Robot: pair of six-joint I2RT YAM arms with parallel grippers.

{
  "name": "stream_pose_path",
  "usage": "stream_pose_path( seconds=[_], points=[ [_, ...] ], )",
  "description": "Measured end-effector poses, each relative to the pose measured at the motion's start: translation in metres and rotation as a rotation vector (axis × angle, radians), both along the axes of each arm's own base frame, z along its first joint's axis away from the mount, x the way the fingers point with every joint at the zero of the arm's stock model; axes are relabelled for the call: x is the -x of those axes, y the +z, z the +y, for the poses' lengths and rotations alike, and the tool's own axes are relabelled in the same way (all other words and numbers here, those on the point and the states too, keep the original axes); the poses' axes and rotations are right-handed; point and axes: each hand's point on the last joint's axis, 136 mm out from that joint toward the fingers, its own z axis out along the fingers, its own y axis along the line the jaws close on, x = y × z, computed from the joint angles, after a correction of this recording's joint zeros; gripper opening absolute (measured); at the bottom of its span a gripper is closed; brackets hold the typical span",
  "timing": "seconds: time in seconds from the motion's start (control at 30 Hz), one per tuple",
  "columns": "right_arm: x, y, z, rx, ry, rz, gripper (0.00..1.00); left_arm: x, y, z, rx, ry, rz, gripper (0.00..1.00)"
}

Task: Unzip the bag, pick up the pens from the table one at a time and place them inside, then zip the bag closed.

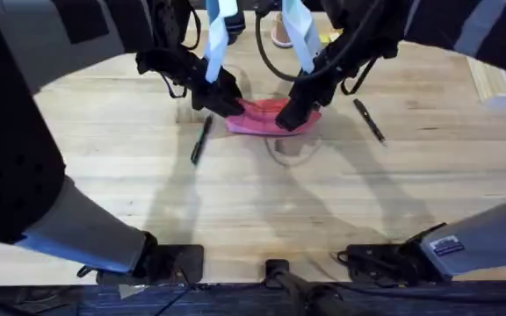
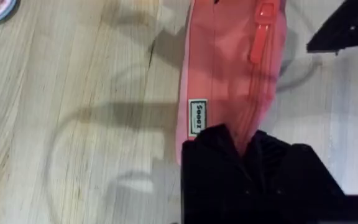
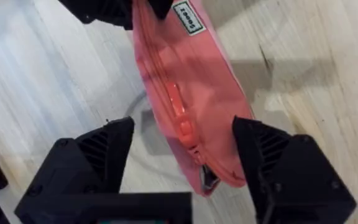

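We see the bag (image 1: 269, 118) lying mid-table (image 1: 253, 202), far side, with one pen (image 1: 201, 140) just left of it and another (image 1: 369, 120) to its right. Our left gripper (image 2: 247, 146) pinches the bag's end; our right gripper (image 3: 182, 155) stands wide astride the other end, by the pull (image 3: 178, 112). Bare wood lies nearer us.

The bag (image 2: 222, 74) is soft matt pink cloth; the table (image 1: 253, 202) is pale, smooth-planked wood.

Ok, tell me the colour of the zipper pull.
Reddish-orange, brighter than the pink bag. The pull shows best in the left wrist view.
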Motion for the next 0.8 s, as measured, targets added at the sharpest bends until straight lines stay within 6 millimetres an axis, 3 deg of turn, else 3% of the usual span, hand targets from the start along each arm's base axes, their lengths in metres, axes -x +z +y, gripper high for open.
stream_pose_path(
  seconds=[0.57,0.8],
  points=[
    [-0.0004,-0.0044,0.0006,0.004,0.002,0.009,0.493,0.0001,0.0,0.0,0.0,0.0,0.0,0.042],
    [-0.0001,-0.0049,0.001,0.002,0.003,0.012,0.385,0.0,0.0001,0.0,0.0,0.0,0.0,0.042]
  ],
)
